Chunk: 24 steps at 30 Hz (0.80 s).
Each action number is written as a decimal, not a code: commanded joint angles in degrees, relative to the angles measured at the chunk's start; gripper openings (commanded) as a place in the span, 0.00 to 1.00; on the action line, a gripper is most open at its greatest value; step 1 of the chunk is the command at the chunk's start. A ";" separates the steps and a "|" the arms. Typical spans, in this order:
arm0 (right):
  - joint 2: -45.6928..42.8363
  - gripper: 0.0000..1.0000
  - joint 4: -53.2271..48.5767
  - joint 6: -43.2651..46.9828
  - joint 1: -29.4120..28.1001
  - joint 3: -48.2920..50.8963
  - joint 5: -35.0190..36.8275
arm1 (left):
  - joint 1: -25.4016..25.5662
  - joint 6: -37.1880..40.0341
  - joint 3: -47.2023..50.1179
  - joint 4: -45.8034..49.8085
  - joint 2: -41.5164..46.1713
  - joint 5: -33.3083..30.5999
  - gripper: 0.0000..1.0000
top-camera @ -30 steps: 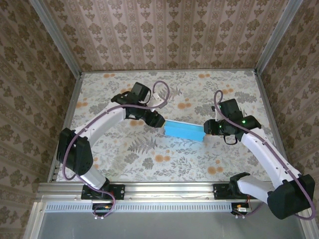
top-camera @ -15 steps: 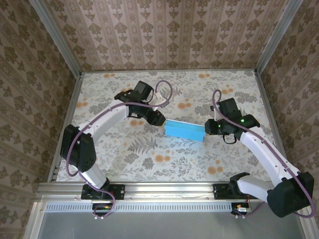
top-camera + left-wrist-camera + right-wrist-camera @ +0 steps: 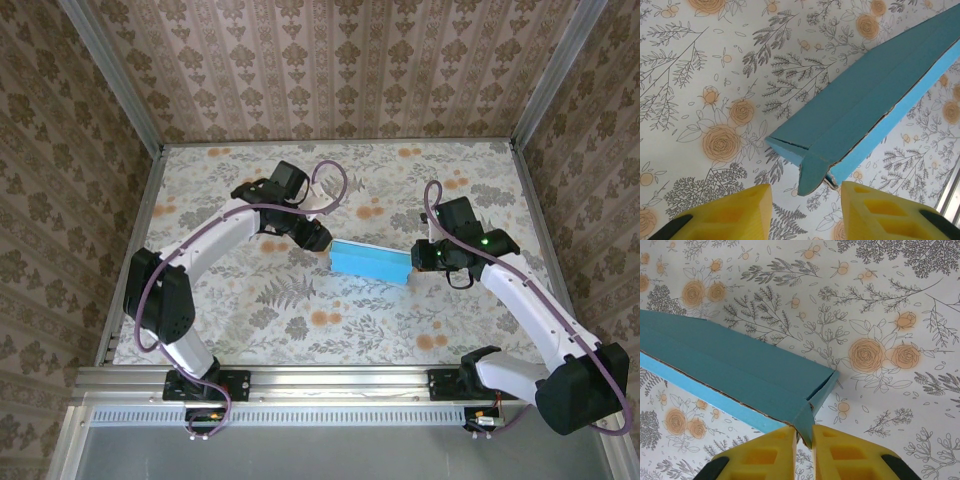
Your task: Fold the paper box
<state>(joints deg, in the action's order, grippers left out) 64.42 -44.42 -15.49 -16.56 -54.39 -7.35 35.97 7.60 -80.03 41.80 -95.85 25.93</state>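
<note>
Paper box (image 3: 369, 262) at mid-table, lying slantwise on the flowered table (image 3: 300, 320) between the two arms, turquoise side outward.

Progress, as judged from the overhead view: the sheet is no longer flat. It reads as a long, narrow folded body, so the main lengthwise folds appear done. The ends look unfinished, and closing them seems to be what is left.

Left gripper (image 3: 322, 238) sits just beside the box's left end with its jaws standing apart and nothing held between them. Right gripper (image 3: 416, 258) is at the right end, its jaws pinched together on the corner of the card.

The wrist views supply what the overhead view cannot. The left wrist camera shows a loose corner flap (image 3: 812, 172) jutting from the end between the spread yellow fingers (image 3: 735, 210), clear of both, and a ragged open seam along the lighter edge. The right wrist camera shows the matching corner flap (image 3: 812, 407) caught between the nearly meeting fingers (image 3: 767, 452), with a slit above it. Only the overhead view gives both arms and the box's place on the table together.
</note>
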 commanded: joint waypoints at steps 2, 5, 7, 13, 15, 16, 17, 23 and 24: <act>0.09 0.18 -1.02 0.72 -0.36 -1.95 1.37 | 0.26 1.71 -2.61 1.37 -1.06 -0.36 0.40; 0.09 0.17 -1.18 0.72 -0.35 -2.12 1.38 | 0.31 1.64 -3.19 1.52 -1.90 0.67 0.38; 0.09 0.16 -1.14 0.71 -0.36 -2.21 1.20 | 0.31 1.64 -3.54 1.63 -2.38 0.87 0.37; 0.09 0.13 -1.03 0.54 -0.47 -2.12 0.92 | 0.40 1.47 -4.20 1.79 -3.36 1.57 0.32; 0.00 0.12 -0.84 0.52 -0.41 -2.12 0.74 | 0.42 1.35 -4.32 1.72 -3.30 1.63 0.29; 0.00 0.11 -0.84 0.46 -0.42 -2.10 0.64 | 0.38 1.27 -4.46 1.77 -3.29 1.80 0.27; 0.00 0.11 -0.83 0.48 -0.49 -2.05 0.59 | 0.42 1.12 -4.56 1.79 -3.20 2.03 0.25; 0.18 0.07 -0.43 0.39 -0.52 -1.60 0.39 | 0.76 0.68 -4.76 1.37 -3.33 3.66 0.21; 0.18 0.07 -0.33 0.39 -0.56 -1.51 0.41 | 0.81 0.69 -4.82 1.42 -3.42 3.73 0.20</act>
<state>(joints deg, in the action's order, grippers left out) 64.47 -44.38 -15.14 -16.78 -54.65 -7.27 36.14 7.77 -83.26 42.04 -98.76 27.81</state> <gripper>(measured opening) 0.077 0.204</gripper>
